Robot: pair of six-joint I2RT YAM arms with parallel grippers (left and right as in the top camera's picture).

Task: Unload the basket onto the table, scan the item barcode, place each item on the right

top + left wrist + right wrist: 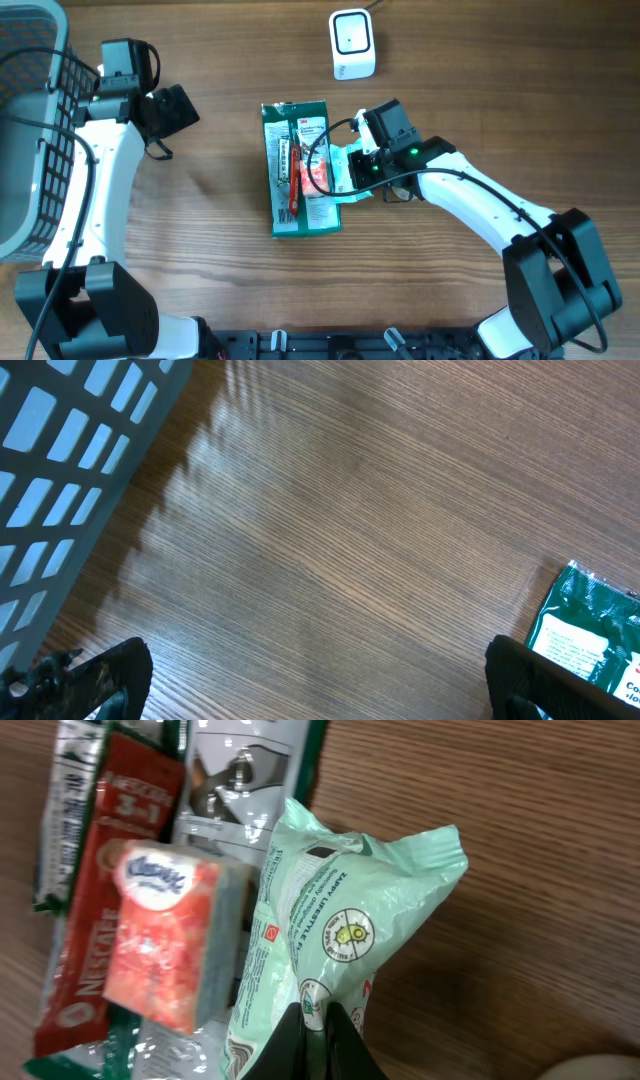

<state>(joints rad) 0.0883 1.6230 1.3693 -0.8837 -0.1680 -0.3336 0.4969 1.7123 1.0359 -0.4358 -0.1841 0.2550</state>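
Observation:
My right gripper (317, 1020) is shut on the bottom edge of a light green plastic packet (335, 910), its fingers pinching a fold of the film. From overhead, the right gripper (366, 172) and the packet (340, 162) are at the right edge of a pile in the middle of the table. No barcode shows on the packet's visible face. The white scanner (352, 43) stands at the back, apart from the packet. Over bare wood at the left, my left gripper (172, 110) is open and holds nothing, its fingers (112, 674) wide apart.
The pile holds a dark green flat pack (298, 200), a red Nescafe sachet (105, 900) and an orange Kleenex tissue pack (165, 935). A grey slatted basket (48, 150) stands at the left edge. The green pack's corner (590, 630) shows beside my left fingers.

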